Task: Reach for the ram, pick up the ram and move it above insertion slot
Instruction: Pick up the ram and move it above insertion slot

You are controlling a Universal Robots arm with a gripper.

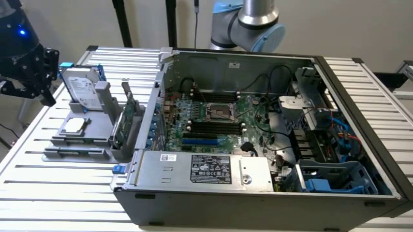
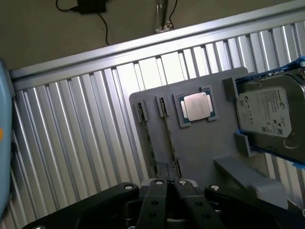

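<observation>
The ram (image 2: 170, 138) shows edge-on as a thin long strip standing in a slot of the grey holder (image 2: 200, 143), beside a second similar strip (image 2: 148, 138). My black gripper (image 2: 167, 177) hangs above the holder's slotted end, its fingers pressed together with nothing between them. In the exterior view the gripper (image 1: 45, 96) is high over the table, to the left of the holder (image 1: 77, 145). The black memory slots (image 1: 213, 126) lie on the motherboard inside the open computer case (image 1: 258, 193).
On the holder sit a silver hard drive (image 1: 81, 87), a processor chip (image 1: 74, 124) and an upright green card with a metal bracket (image 1: 132, 113). The case wall stands just beyond the holder, on the exterior view's right. The table is ribbed aluminium (image 1: 58, 183).
</observation>
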